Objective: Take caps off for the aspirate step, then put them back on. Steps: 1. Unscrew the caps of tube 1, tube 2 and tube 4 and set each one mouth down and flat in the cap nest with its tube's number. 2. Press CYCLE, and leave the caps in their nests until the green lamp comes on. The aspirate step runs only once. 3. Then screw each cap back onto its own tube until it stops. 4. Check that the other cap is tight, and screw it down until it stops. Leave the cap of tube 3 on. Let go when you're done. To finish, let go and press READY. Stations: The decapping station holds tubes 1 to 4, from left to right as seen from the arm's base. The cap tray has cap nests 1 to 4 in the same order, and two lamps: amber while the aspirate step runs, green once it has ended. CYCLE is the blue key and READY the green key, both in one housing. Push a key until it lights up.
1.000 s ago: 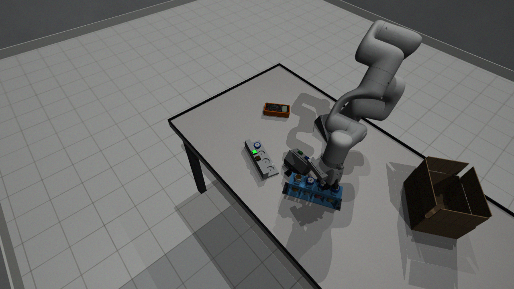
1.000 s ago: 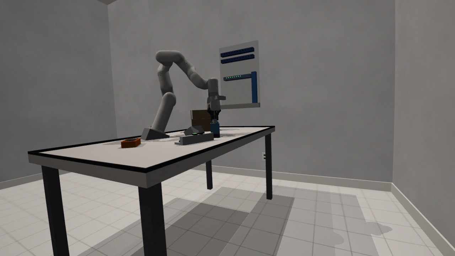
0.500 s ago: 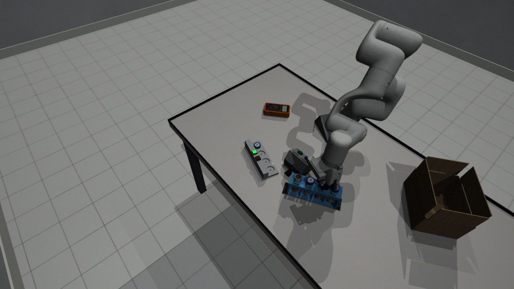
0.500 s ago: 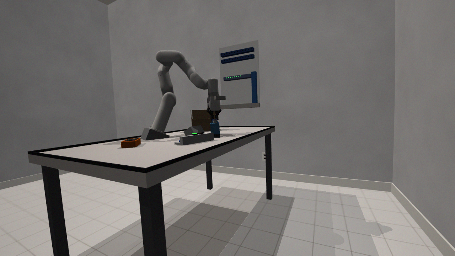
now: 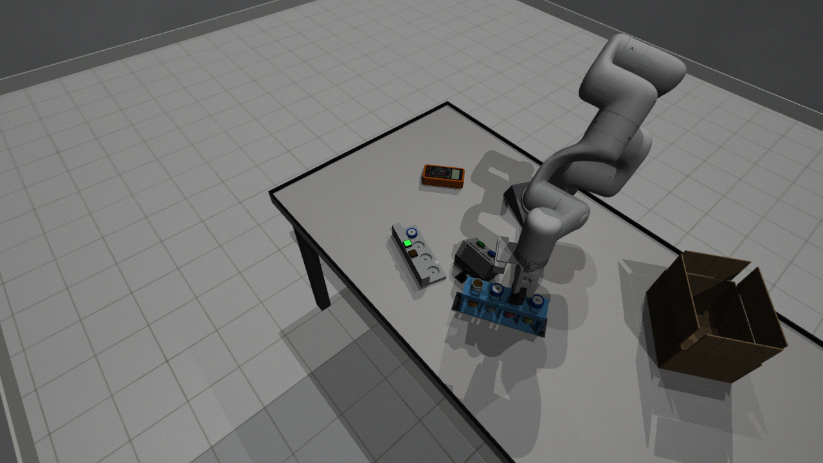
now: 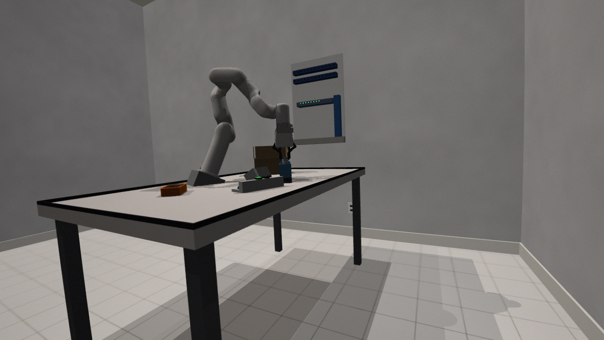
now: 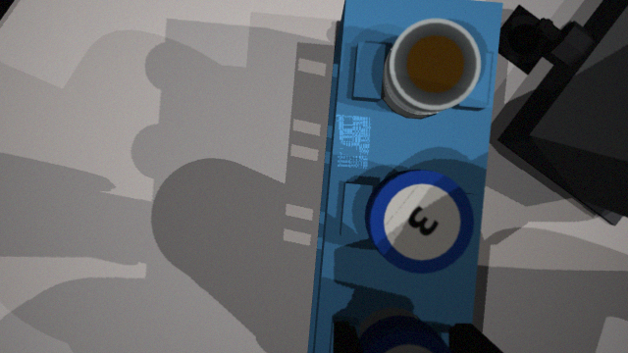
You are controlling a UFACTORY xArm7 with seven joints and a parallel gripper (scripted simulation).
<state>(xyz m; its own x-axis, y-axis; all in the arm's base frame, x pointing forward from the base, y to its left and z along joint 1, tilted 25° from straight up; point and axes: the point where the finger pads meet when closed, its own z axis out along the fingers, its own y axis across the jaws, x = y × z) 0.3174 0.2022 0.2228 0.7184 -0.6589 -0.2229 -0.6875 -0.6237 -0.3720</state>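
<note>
On the bench [image 5: 356, 190], the Franka arm reaches straight down over the blue decapping station [image 7: 407, 147]. Its jaws are clamped on the dark blue cap of tube 2 [image 7: 399, 335], which sits on its tube at the bottom edge of the wrist view, next to the cap of tube 3 [image 7: 419, 222].

The cap tray [image 5: 428, 278] shows its green lamp [image 5: 407, 242] lit, so the step in hand looks like screwing this cap back down. To do that well:
- Keep the wrist axis centred over the tube and vertical.
- Press down lightly while turning so the thread does not cross.
- Turn until the cap stops, then let go cleanly.
- Leave the cap of tube 3 undisturbed.

Tube 4 [image 7: 398, 93] stands open, showing brown liquid. One cap [image 5: 411, 231] lies in the tray's end nest and is probably that tube's, to be fetched next.

The only legible writing is the black "3" on the cap of tube 3. A pale printed patch on the station's deck is too blurred to read, and the key housing [image 5: 469, 258] shows no readable lettering.
</note>
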